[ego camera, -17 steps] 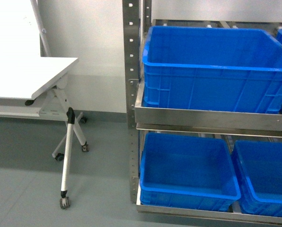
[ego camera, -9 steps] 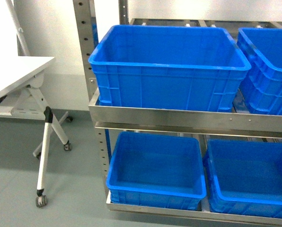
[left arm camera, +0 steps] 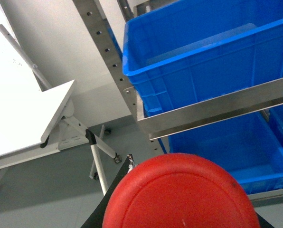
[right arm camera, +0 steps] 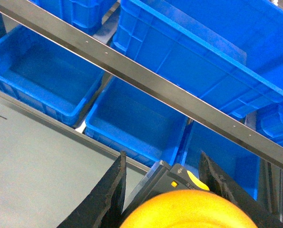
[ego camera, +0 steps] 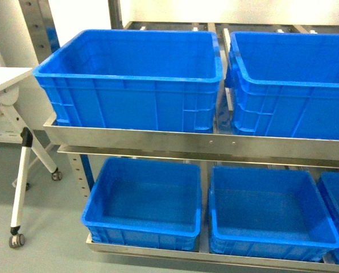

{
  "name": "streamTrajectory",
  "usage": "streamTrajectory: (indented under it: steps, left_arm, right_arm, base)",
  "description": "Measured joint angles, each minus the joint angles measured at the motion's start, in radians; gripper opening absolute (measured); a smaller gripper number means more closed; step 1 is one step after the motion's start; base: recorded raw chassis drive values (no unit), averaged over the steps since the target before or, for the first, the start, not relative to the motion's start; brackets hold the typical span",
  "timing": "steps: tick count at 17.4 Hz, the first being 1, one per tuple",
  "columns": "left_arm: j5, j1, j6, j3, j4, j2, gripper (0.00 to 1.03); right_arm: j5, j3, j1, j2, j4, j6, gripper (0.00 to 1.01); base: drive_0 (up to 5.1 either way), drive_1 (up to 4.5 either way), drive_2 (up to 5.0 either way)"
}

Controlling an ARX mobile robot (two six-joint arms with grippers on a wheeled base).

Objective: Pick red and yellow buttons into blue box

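My left gripper (left arm camera: 193, 187) is shut on the red button (left arm camera: 179, 199), whose red cap fills the bottom of the left wrist view and hides all but one black finger (left arm camera: 117, 190). Between the two black fingers of my right gripper (right arm camera: 163, 161) sits the yellow button (right arm camera: 189, 211), its black base (right arm camera: 172, 180) pointing forward. Two large deep blue boxes stand side by side on the rack's upper shelf, one on the left (ego camera: 129, 62) and one on the right (ego camera: 289, 74). Neither gripper shows in the head view.
A steel rack (ego camera: 198, 145) carries the boxes; its lower shelf holds smaller blue bins (ego camera: 144, 199) (ego camera: 269, 207). A white folding table on castors (ego camera: 7, 85) stands to the left on the grey floor. Perforated steel uprights (left arm camera: 108, 52) flank the rack.
The head view has swung right: the rack slid left across the frame, the white table has nearly left at the left edge, and a second large blue box came into view.
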Motion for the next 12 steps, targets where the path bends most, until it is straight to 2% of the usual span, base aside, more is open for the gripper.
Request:
streamTrajectory:
  steps: [7, 12]
  left_arm:
    - [0.002, -0.001, 0.000, 0.000, 0.000, 0.000, 0.25]
    - [0.003, -0.003, 0.000, 0.000, 0.000, 0.000, 0.25]
  right_arm:
    - [0.000, 0.000, 0.000, 0.000, -0.002, 0.000, 0.39]
    - [0.005, 0.000, 0.000, 0.000, -0.002, 0.000, 0.39]
  base:
    - [4.6, -2.23, -2.2]
    - [0.0, 0.00, 0.0]
